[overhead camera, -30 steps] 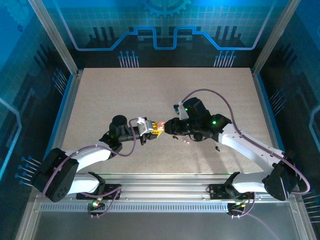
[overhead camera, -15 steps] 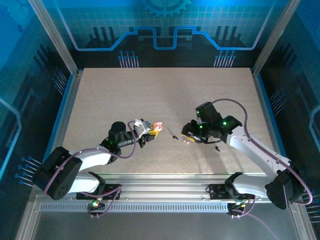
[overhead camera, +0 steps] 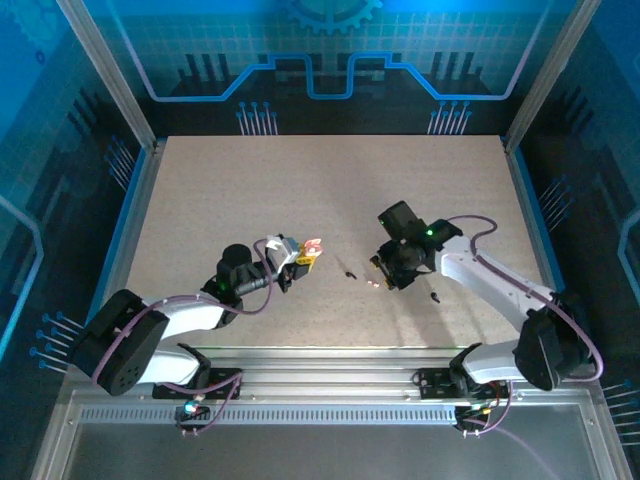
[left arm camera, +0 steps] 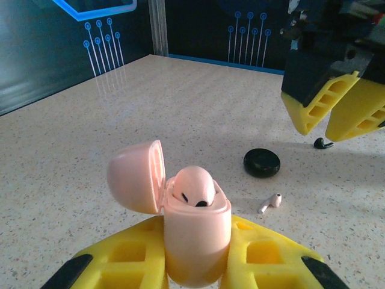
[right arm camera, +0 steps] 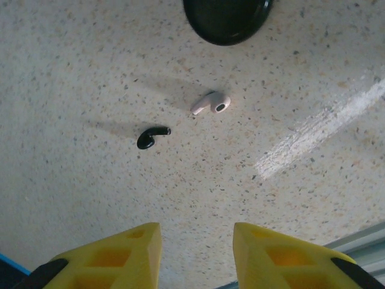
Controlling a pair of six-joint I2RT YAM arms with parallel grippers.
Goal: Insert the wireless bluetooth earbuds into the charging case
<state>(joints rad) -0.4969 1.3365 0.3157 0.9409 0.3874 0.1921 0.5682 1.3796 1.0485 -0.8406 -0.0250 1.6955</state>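
**A:** What is the left gripper (left arm camera: 197, 262) doing?

**B:** It is clamping the pink charging case (left arm camera: 197, 223) between its fingers. The lid (left arm camera: 135, 176) is hanging open to its left, and one earbud (left arm camera: 195, 188) is sitting in a socket.

**A:** And the right gripper (right arm camera: 195, 256)?

**B:** Its jaws are standing apart with nothing between them, and it is hovering over the table (right arm camera: 72, 60). Just ahead of its fingertips the black earbud (right arm camera: 151, 136) is lying on its side. The whitish earbud (right arm camera: 212, 102) is lying a little beyond that and to the right, not touching it. The black round case (right arm camera: 227, 15) is sitting farthest ahead.

**A:** Which bud is the pink case waiting for?

**B:** Going by colour, probably the whitish one. Seen from the left gripper, it is lying just ahead and to the right, nearer than the black round case.

**A:** How is it likely to handle?

**B:** It is looking very light, hard and glossy, with a rounded head and a short stem. It is probably going to skid on the table or squirt out from between the pads if it is pinched off-centre. The fingers should probably be closing gently across the bulbous head. That is leaving the stem free to lead into the empty socket.
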